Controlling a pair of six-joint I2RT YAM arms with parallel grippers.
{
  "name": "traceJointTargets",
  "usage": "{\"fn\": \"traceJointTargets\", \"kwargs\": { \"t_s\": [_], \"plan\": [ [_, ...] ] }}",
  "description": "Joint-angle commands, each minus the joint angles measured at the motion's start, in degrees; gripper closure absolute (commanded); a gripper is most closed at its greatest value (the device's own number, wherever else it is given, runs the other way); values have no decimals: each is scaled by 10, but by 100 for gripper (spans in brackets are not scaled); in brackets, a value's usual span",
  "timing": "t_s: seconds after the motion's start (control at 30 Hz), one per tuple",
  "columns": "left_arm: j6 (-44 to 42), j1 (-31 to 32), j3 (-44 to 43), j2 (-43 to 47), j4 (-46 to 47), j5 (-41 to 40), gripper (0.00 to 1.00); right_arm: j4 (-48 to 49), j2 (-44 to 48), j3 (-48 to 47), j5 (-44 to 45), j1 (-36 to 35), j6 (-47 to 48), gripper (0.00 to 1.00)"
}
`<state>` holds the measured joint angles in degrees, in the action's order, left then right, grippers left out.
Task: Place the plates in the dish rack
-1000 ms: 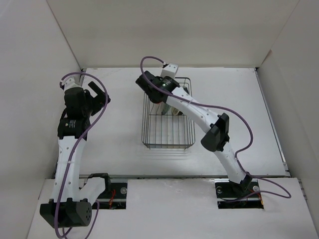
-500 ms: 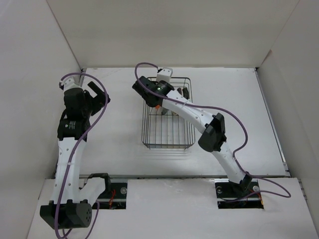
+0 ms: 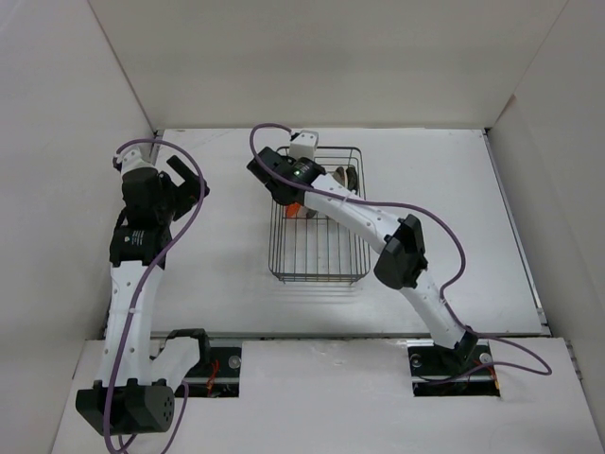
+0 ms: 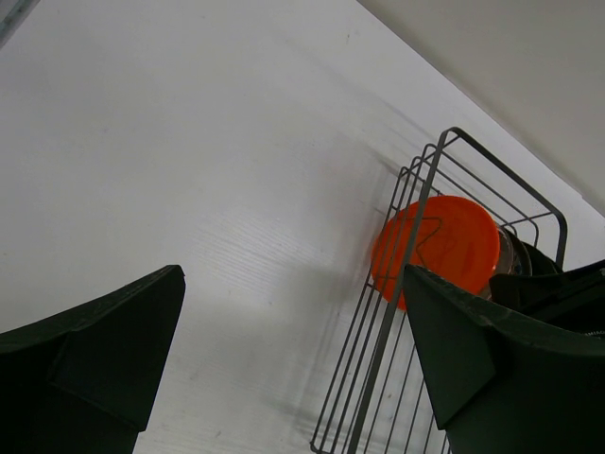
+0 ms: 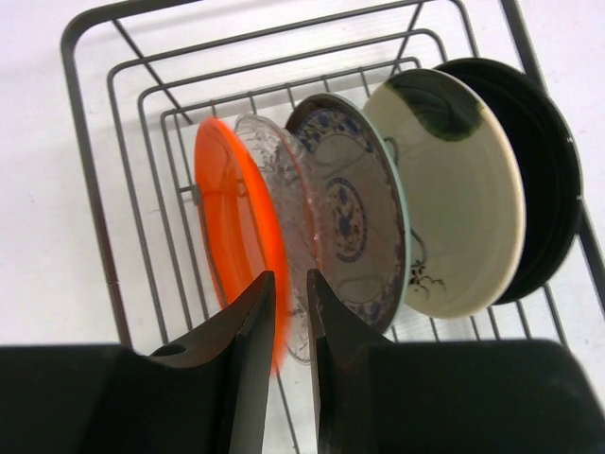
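Observation:
The dark wire dish rack point(image 3: 317, 255) holds five plates standing on edge in a row. In the right wrist view they run from left to right: orange point(image 5: 232, 227), clear point(image 5: 284, 189), teal-blue patterned point(image 5: 354, 203), cream point(image 5: 463, 189) and black point(image 5: 548, 170). My right gripper point(image 5: 291, 284) is over the rack's left end point(image 3: 295, 203). Its jaws are closed narrowly around the orange plate's rim. My left gripper point(image 4: 293, 359) is open and empty above the table, left of the rack point(image 4: 416, 236). The orange plate point(image 4: 444, 241) shows through the wires there.
White walls enclose the table on the left, back and right. The rack stands mid-table towards the back. My right arm's purple cable point(image 3: 444, 232) loops above the rack's left side.
My right gripper has moved down and slightly left over the rack's left end. The left arm has not moved.

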<state>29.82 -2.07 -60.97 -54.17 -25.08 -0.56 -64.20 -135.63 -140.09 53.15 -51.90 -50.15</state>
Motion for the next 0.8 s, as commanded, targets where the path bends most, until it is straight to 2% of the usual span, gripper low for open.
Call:
{"fn": "traceJointTargets", "kwargs": {
  "t_s": [0.0, 0.33, 0.37, 0.4, 0.43, 0.5, 0.53, 0.57, 0.6, 0.63, 0.67, 0.77],
  "plan": [
    [-8, 0, 2, 11, 24, -6, 0, 48, 13, 8, -2, -12, 9, 75],
    [-8, 0, -3, 6, 24, -16, 0, 53, 57, 8, 5, -12, 26, 72],
    [-8, 0, -10, 0, 24, -16, 0, 53, 66, 13, 13, -12, 26, 63],
    [-8, 0, -16, -8, 24, -16, 0, 53, 88, 13, 18, -12, 52, 49],
    [-8, 0, -16, -8, 24, -16, 0, 61, 101, 13, 18, -12, 78, 49],
    [-8, 0, -24, -17, 24, -16, 0, 107, 134, 51, -13, -12, 161, 33],
    [-3, 0, -32, -26, 24, -16, 0, 119, 175, 68, -22, -12, 225, 30],
    [-3, 0, -32, -35, 24, -16, 0, 127, 199, 89, -23, -12, 239, 26],
    [-3, 0, -40, -35, 24, -22, 0, 137, 224, 114, -23, -12, 249, 16],
    [-3, -5, -47, -42, 24, -23, 0, 169, 253, 172, -28, -12, 263, 15],
    [-3, -5, -47, -42, 24, -30, 0, 189, 316, 207, -36, -12, 303, 7],
    [-3, -5, -64, -48, 24, -41, 0, 233, 440, 312, -67, -7, 348, 2]
  ]
}}
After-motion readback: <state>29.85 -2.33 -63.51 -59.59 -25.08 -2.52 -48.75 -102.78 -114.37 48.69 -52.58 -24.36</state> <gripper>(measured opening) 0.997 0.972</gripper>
